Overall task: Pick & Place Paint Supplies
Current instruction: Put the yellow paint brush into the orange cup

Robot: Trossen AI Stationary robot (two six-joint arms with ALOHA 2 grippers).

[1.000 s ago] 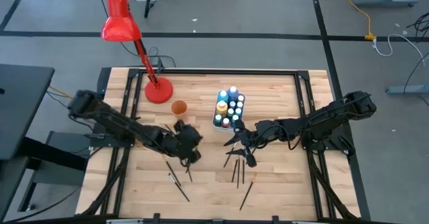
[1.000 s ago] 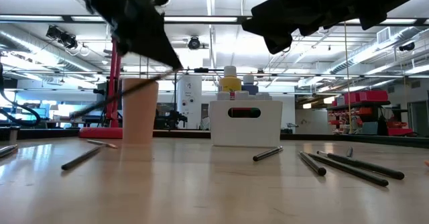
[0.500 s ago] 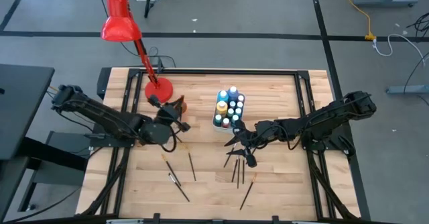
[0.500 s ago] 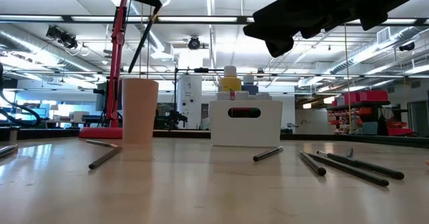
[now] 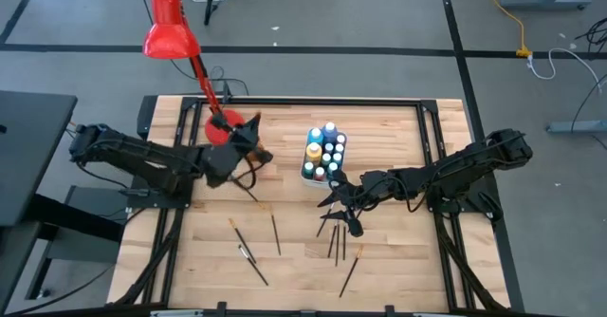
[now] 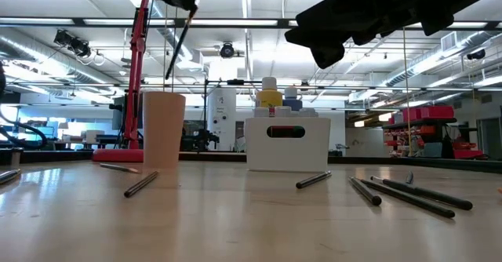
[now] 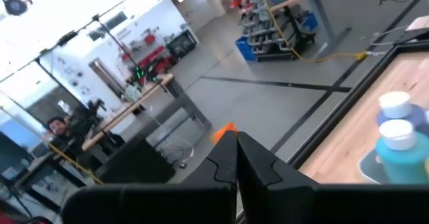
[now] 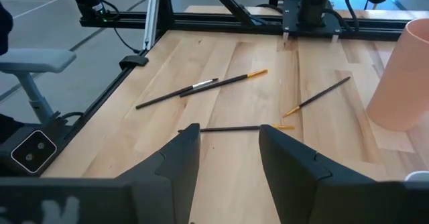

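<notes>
A thin dark brush (image 6: pixel 179 44) hangs slanted from the left gripper (image 5: pixel 248 139), whose fingers are pinched together on its upper end; its lower tip points down toward the open mouth of the peach-coloured cup (image 6: pixel 164 129) without entering it. The cup is a smooth, plain cylinder standing upright near the round red base of the desk lamp (image 5: pixel 171 34).

Beside it, toward the table's middle, a white rectangular caddy (image 6: pixel 286 142) with a slotted handle hole holds the paint bottles (image 5: pixel 325 151), packed upright with white caps; blue, yellow and green paints show among them.

More brushes lie loose on the pale wooden plank table (image 5: pixel 398 260): a scattered few (image 5: pixel 249 251) in front of the left arm, and a closer cluster (image 5: pixel 339 243) under the right arm. They are slim straight sticks, dark-handled, some with orange tips.

The right gripper (image 8: pixel 226 150) hovers above that cluster, near the caddy's front corner, its fingers apart and holding nothing.
</notes>
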